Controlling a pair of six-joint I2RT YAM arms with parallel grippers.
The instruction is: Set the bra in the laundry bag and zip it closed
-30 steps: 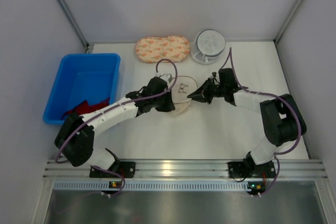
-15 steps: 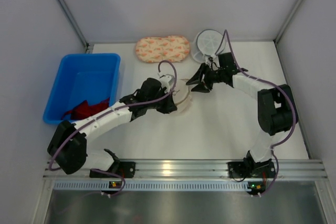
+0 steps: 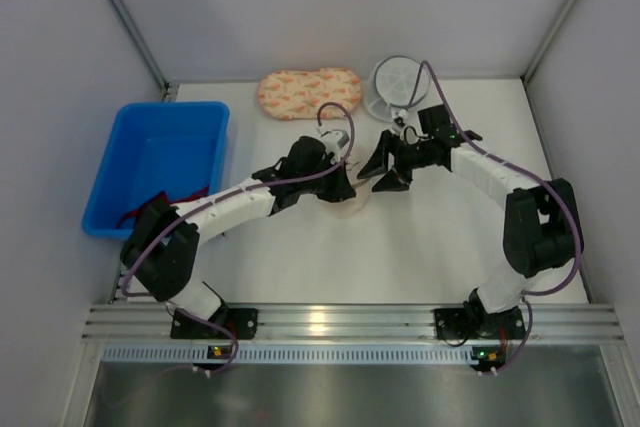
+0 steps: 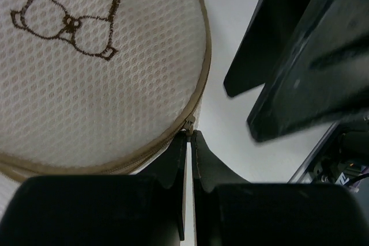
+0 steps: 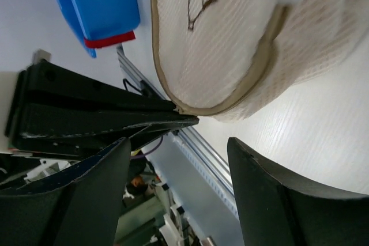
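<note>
The laundry bag point(image 4: 98, 67) is a beige mesh dome with a small brown bra drawing on top and a tan zip along its rim. From above, the laundry bag point(image 3: 353, 204) shows only as a sliver under the left arm. My left gripper point(image 4: 189, 137) is shut on the zipper pull point(image 4: 189, 124) at the bag's edge. In the top view the left gripper point(image 3: 340, 183) sits over the bag. My right gripper point(image 3: 385, 173) is open just right of it, holding nothing. In the right wrist view the bag point(image 5: 225, 33) lies beyond the open right gripper point(image 5: 179, 142). The bra drawing shows in both wrist views.
A blue bin point(image 3: 165, 157) with a red cloth point(image 3: 135, 213) stands at the left. A peach floral pouch point(image 3: 310, 93) and a white ribbed round container point(image 3: 398, 82) lie at the back. Side walls close in the table.
My right gripper has opened, let go of the bag's edge and drawn slightly away. My left gripper, still shut, has moved toward the right side of the bag.
</note>
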